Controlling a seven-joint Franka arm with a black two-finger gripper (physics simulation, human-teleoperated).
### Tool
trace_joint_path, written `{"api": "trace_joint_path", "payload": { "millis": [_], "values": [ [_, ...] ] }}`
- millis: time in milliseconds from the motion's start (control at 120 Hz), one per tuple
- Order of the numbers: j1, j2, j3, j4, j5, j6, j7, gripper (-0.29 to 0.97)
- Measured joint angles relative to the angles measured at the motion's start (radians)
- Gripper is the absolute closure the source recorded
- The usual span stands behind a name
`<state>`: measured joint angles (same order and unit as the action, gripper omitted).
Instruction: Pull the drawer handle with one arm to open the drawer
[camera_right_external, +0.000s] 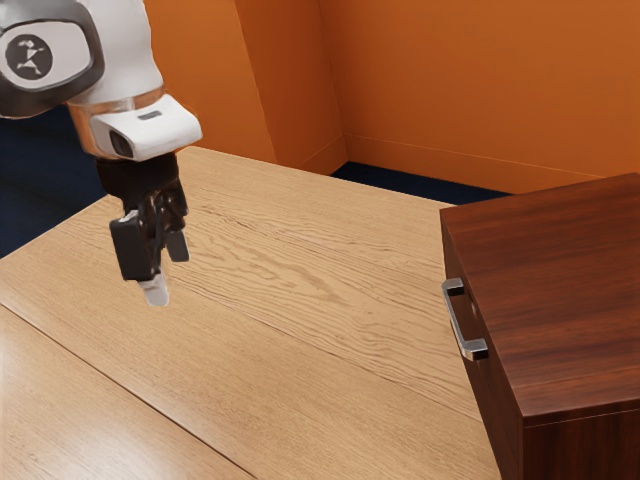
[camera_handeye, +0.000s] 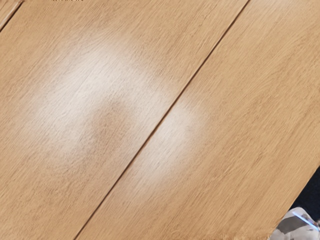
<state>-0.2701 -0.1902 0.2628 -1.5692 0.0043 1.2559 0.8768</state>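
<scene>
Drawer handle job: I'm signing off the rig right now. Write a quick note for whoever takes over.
Hand: empty, hanging above the table, well toward the exterior view's left of the cabinet.
Drawer handle: metal bar on the cabinet's front, untouched.
Done: nothing yet; the cabinet's front looks flush.
Left: reach the handle, grasp it, pull it out.

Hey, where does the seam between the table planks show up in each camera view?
Exterior view: the seam runs diagonally across the table, at the exterior view's lower left, beneath the gripper.
Wrist view: the seam crosses the boards under the hand, through a pale patch.
Shared landmark: the table's light wood grain.
</scene>
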Motion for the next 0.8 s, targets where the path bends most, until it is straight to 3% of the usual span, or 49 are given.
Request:
{"api": "trace_joint_path", "payload": {
  "millis": [133,267,417,575,800],
  "values": [
    [-0.004,-0.039,-0.094,-0.081,0.002,0.018,0.177,0.0],
    [-0.009,-0.038,-0.123,-0.122,-0.005,0.149,0.404,0.0],
    [-0.012,0.045,-0.123,-0.124,-0.112,0.357,0.686,0.0],
    [-0.01,0.154,-0.126,-0.054,-0.16,0.472,0.927,0.01],
    [-0.001,0.226,-0.145,-0.05,-0.273,0.598,1.247,0.22]
  ]
}}
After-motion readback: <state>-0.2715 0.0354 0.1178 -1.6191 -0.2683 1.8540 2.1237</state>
